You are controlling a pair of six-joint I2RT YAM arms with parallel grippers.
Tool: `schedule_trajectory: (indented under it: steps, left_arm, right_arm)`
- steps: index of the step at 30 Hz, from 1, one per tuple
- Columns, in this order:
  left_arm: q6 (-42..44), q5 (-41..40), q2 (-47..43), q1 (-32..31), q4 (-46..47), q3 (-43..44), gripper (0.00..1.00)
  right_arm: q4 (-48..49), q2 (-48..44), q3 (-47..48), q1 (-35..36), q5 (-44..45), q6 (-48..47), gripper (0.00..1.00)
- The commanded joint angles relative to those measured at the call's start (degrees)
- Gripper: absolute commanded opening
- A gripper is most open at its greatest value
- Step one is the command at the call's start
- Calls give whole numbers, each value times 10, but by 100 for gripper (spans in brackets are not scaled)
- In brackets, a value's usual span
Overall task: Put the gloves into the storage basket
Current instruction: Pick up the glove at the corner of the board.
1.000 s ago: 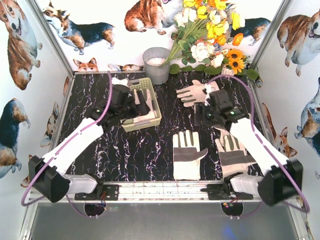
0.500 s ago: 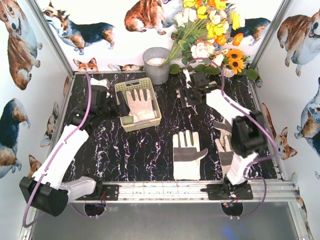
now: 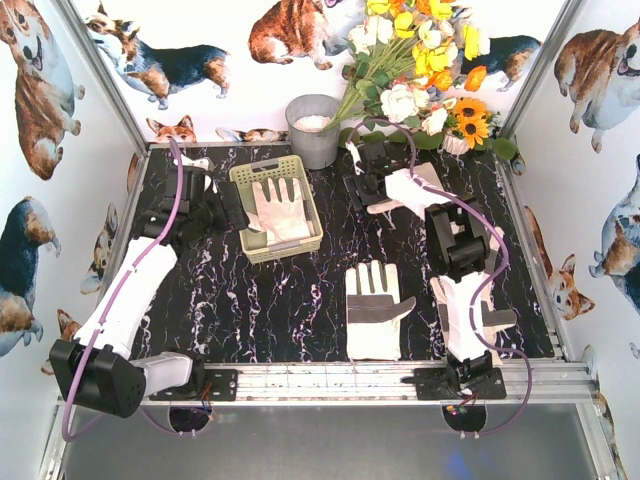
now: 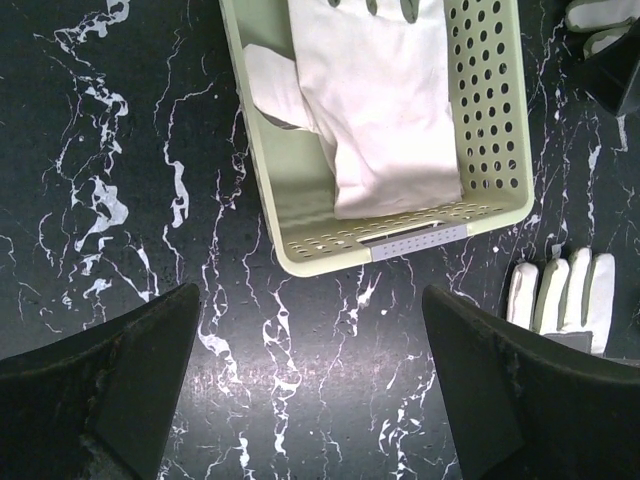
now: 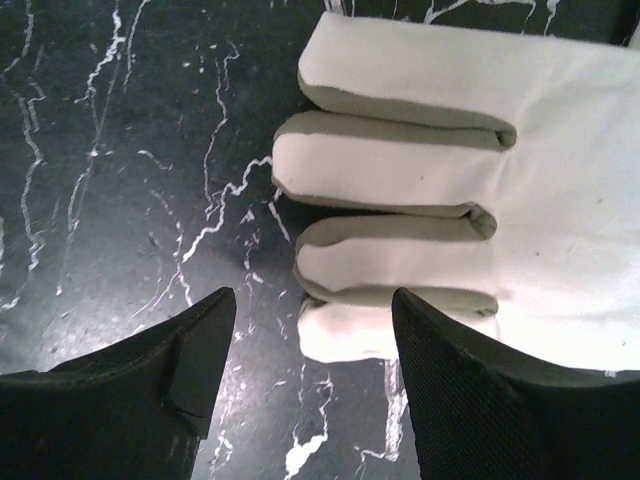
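The pale yellow-green storage basket [image 3: 242, 176] stands back left and holds a cream glove [image 3: 282, 208], also seen in the left wrist view [image 4: 375, 110]. My left gripper [image 3: 236, 206] is open and empty, raised beside the basket [image 4: 400, 245], with bare table between its fingers [image 4: 310, 330]. A second glove [image 3: 408, 190] lies at the back centre. My right gripper [image 3: 360, 186] is open at that glove's fingertip end [image 5: 400, 190], its jaws on either side of the lowest finger [image 5: 312, 312]. A third glove [image 3: 375, 305] lies front centre. A fourth [image 3: 470, 310] lies partly under the right arm.
A grey metal bucket [image 3: 313, 130] stands behind the basket. A bunch of artificial flowers [image 3: 420, 70] leans over the back right, close behind the right gripper. The cell's walls and metal posts close in the dark marble table [image 3: 280, 300].
The left gripper drew back leftward from the basket, leaving a glove lying in it. The right arm lowered at the back glove and shifted left to its fingertips.
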Motion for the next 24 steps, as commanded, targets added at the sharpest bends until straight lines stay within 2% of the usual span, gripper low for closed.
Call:
schedule_trajectory:
  steps: [1,3,12,19,22,24]
  left_arm:
    - [17,18,5,18,-9,20,86]
    - [17,22,8,22,-9,18,86]
    - [14,29,13,27,-8,21,86]
    - [1,25,-13,27,-5,5,86]
    - [-4,23,-27,27,-4,-2,86]
    - [-6,25,-35,27,-5,-4,86]
  right_arm:
    - [37,18,43,11,48,-47,65]
    - [50,29,46,13,57,-59,65]
    - [38,61,67,18,81,-89,37]
    - [-20,49,57,18,57,-77,6]
    - [-14,19,12,18,40,-70,0]
    - [-11,-9,-23,18,26,-63,0]
